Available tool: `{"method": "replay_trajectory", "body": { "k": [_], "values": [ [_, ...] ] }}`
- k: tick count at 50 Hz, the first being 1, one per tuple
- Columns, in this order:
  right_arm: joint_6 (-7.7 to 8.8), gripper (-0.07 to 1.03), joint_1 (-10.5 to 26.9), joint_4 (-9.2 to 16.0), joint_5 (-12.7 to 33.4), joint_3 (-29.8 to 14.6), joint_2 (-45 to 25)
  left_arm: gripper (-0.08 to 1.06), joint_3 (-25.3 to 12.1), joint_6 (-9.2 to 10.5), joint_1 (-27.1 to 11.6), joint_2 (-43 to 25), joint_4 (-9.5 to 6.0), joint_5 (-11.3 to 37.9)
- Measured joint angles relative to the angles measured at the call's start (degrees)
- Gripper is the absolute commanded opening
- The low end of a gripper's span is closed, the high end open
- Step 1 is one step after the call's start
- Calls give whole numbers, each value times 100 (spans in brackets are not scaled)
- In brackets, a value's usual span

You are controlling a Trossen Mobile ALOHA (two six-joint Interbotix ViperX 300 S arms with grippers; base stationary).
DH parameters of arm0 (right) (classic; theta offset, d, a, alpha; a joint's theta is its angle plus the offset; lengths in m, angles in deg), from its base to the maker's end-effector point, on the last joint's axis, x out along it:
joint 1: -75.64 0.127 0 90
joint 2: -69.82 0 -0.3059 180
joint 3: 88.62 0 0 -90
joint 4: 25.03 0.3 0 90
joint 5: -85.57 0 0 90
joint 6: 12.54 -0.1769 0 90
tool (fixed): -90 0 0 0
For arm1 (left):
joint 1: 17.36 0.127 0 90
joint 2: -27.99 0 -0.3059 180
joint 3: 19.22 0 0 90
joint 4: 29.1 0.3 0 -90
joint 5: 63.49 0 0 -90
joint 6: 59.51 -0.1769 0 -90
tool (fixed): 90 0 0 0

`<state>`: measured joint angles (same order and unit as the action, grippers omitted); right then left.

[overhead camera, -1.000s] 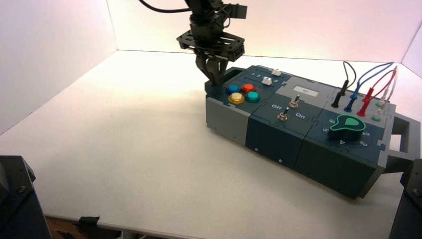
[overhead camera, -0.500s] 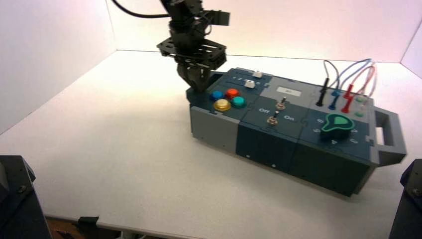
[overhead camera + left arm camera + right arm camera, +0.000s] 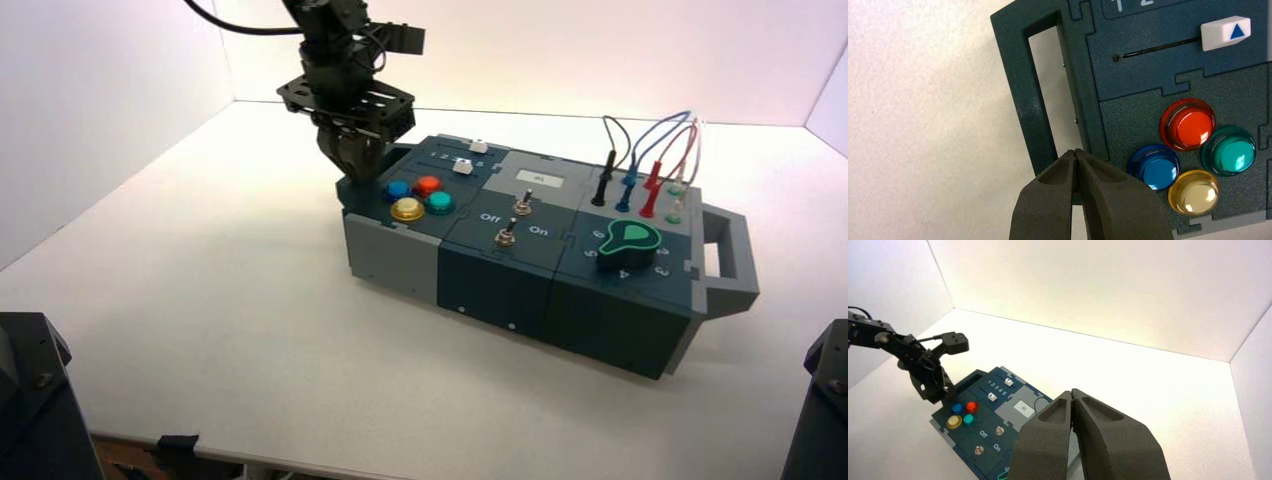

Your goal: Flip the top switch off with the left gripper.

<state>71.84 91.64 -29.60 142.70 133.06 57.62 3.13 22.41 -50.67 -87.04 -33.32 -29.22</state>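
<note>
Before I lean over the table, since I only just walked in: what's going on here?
The left gripper, closed, is at the box's left end, by the end handle near the blue button. It appears to be working on the box's position rather than a control. The top switch, beside the grey white-labelled panel, has no gripper on it. The right gripper waits closed, off to the right.

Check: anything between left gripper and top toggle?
Yes: left gripper is at the box's left handle; the blue, red and green buttons stand between it and the top toggle.
</note>
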Motion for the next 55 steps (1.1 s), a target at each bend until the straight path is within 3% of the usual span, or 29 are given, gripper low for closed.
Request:
{"method": "replay_trajectory", "body": {
  "k": [28, 43, 55],
  "values": [
    [0, -2, -9, 9, -62, 0, -35, -3, 325, 18, 483, 193, 88, 0],
    [9, -2, -9, 18, -70, 0, -35, -3, 343, -88, 475, 246, 105, 141],
    [9, -2, 0, 141, -70, 62, -44, -3, 615, -62, 448, 615, 158, 299]
  ]
}}
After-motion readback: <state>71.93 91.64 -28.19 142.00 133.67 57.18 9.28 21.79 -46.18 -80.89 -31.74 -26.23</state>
